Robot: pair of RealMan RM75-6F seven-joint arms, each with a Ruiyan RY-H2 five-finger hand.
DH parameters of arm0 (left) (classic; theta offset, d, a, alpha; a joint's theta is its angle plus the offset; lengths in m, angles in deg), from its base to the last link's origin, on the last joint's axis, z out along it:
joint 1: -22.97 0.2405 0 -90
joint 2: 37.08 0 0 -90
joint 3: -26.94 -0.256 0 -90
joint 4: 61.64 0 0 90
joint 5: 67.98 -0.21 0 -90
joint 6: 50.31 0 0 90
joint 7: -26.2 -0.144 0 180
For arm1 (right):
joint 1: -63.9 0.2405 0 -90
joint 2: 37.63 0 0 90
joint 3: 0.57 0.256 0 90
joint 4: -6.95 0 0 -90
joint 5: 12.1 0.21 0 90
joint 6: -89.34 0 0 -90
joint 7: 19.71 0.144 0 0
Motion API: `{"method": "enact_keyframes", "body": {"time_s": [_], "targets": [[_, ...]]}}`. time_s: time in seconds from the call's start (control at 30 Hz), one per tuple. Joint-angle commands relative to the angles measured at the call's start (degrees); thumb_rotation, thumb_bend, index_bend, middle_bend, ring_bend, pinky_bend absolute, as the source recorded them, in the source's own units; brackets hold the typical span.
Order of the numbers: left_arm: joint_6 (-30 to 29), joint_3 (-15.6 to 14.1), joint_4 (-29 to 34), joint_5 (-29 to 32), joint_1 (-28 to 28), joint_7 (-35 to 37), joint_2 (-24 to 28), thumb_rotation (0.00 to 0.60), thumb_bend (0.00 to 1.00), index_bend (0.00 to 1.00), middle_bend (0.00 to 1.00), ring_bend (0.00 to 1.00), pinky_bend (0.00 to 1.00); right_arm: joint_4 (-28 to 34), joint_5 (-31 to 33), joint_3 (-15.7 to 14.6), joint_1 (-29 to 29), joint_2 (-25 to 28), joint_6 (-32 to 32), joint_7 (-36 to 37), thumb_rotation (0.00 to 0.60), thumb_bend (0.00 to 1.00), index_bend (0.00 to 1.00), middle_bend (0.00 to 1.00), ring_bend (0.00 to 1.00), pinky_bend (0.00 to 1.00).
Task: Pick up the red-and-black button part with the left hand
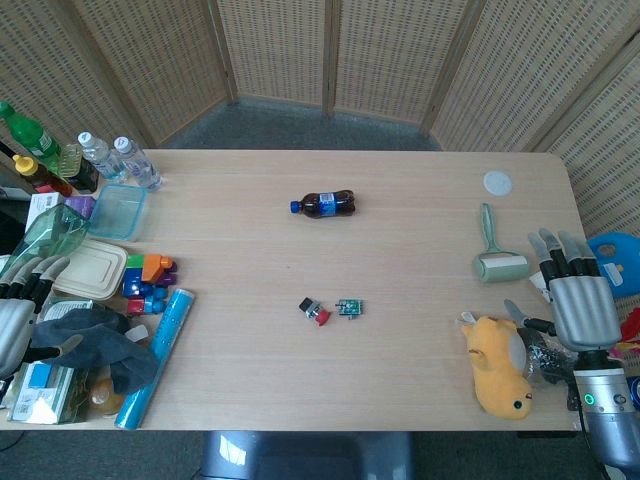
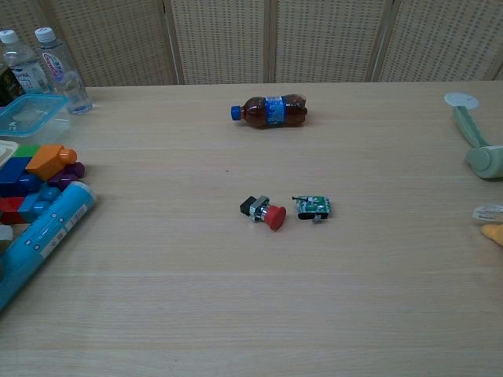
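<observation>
Button part (image 2: 263, 212), the red-and-black one, is lying on its side near the middle of the table (image 1: 420, 250), its red cap pointing toward the robot's edge and its black body away; nothing is touching it; a small green circuit board (image 2: 313, 206) is sitting just beside it, with a narrow gap between the two. Nothing of the pick looks done yet, as I am judging it; the part is resting flat on the wood and the whole reach, grasp and lift are left to do. The left hand (image 1: 18, 315) is hanging at the far left edge of the head view, above the clutter of a grey cloth (image 1: 95, 340) and a beige lidded box (image 1: 90, 268), well apart from the part; its fingers are showing straight and spread, holding nothing. The right hand (image 1: 575, 295) is hovering off the right side, fingers extended and apart, also empty, just beside a yellow plush toy (image 1: 497, 362). The chest view is showing neither hand. A cola bottle (image 2: 271, 111) is lying farther back.
</observation>
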Motion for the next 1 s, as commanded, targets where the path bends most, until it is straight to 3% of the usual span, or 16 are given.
{"method": "enact_keyframes", "body": {"time_s": [0.03,0.43,0.73,0.9,1.0], "targets": [[0.4,-0.1,0.1,0.2,-0.1,-0.1,-0.1,0.600,0.00,0.00,0.00,0.00,0.00,0.0,-0.1,0.0,0.0,0.0,0.1,0.1,0.369,0.26,0.00,0.00,0.00,0.00],[-0.3,0.3,0.4,-1.4,-0.4,0.5,0.7,0.600,0.00,0.00,0.00,0.00,0.00,0.7,-1.6,-0.2,-0.9,0.7,-1.2,2.4,0.365,0.26,0.00,0.00,0.00,0.00],[2.9,1.4,-0.5,-2.6,-3.5,0.4,0.9,0.600,0.00,0.00,0.00,0.00,0.00,1.1,-1.6,-0.1,-1.3,1.2,-1.3,2.9,0.370,0.26,0.00,0.00,0.00,0.00],[7.8,2.5,-1.4,-2.9,-7.6,1.1,0.9,0.600,0.00,0.16,0.00,0.00,0.00,1.7,-1.6,0.2,-1.1,1.5,-1.1,3.4,0.365,0.26,0.00,0.00,0.00,0.00],[10.7,3.5,-2.2,-2.6,-10.3,0.2,-0.2,0.600,0.00,0.18,0.00,0.00,0.00,2.0,-1.6,0.2,-1.1,1.6,-1.0,3.5,0.365,0.26,0.00,0.00,0.00,0.00]]}}
